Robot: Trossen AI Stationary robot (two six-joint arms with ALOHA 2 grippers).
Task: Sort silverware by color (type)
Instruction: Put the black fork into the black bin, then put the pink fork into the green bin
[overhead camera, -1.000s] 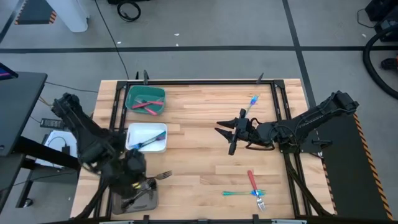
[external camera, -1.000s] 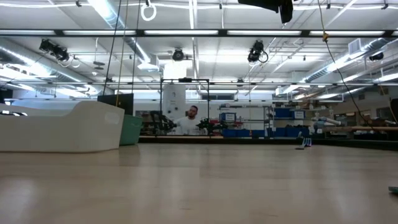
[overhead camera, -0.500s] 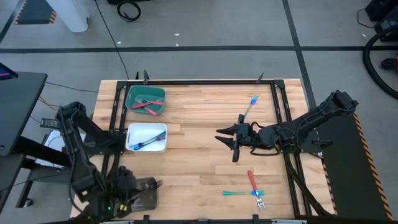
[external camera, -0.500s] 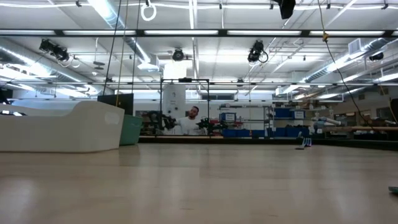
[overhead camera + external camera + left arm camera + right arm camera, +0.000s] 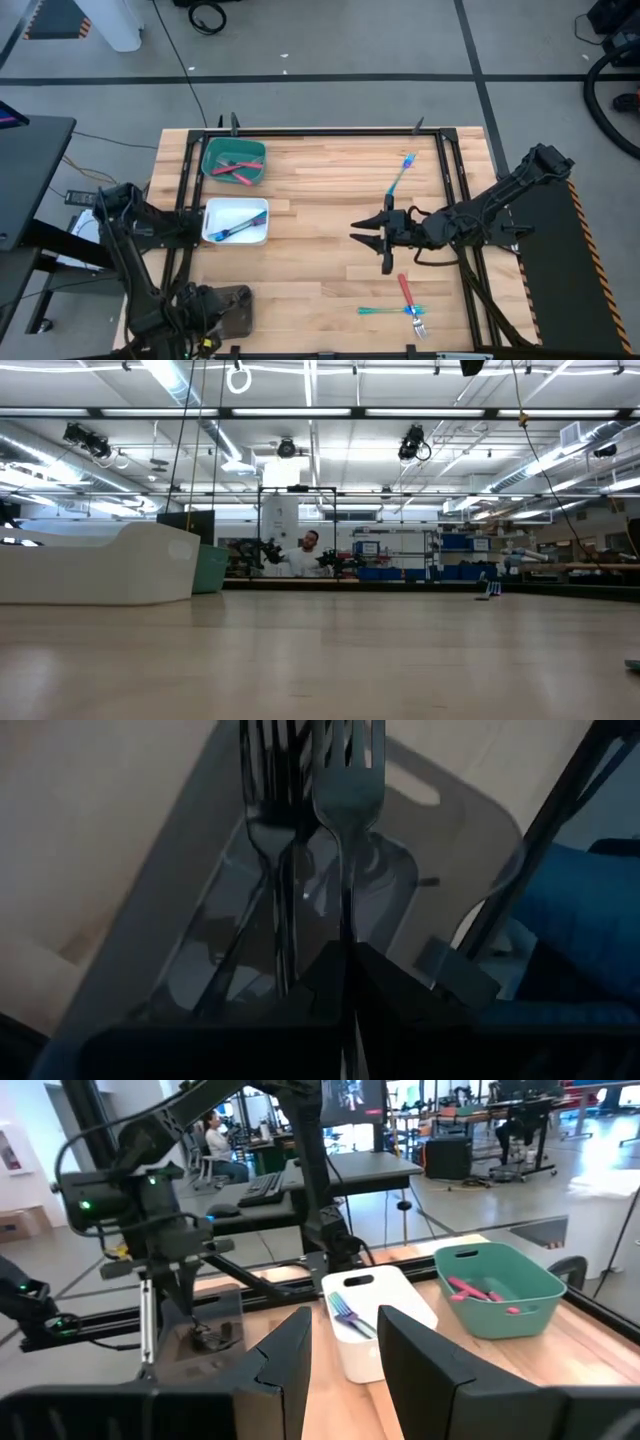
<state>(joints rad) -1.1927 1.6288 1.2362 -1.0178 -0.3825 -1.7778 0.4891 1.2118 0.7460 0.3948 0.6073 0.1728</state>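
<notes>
My left gripper (image 5: 345, 982) is at the table's near left corner, over the grey tray (image 5: 238, 300), shut on a grey fork (image 5: 345, 780). Another dark fork (image 5: 268, 810) lies in that tray beside it. My right gripper (image 5: 385, 243) hangs open above the table's middle right, touching nothing. Closer to the near edge lie a red-handled fork (image 5: 405, 293) and a teal fork (image 5: 388, 311). A blue fork (image 5: 403, 172) lies flat toward the far right. The teal tray (image 5: 212, 160) holds red utensils, and the white tray (image 5: 258, 212) holds a blue one. My left gripper holds the grey fork by its handle (image 5: 345, 925), pinched between the two shut fingers, which lie along the fork. Its tines (image 5: 345, 738) point away from the gripper over the grey tray. Whether the fork rests on the tray, I cannot tell.
Three trays stand in a row along the table's left side: teal far, white in the middle, grey near. Black frame rails (image 5: 445, 170) run along the left, right and far sides. Bare wood (image 5: 310, 200) lies between the trays and the loose forks.
My left gripper has moved toward the near edge and a little left, carrying the grey fork from past the grey tray's right rim to over the tray. My right gripper has moved toward the near edge, closer to the red-handled fork, staying open.
</notes>
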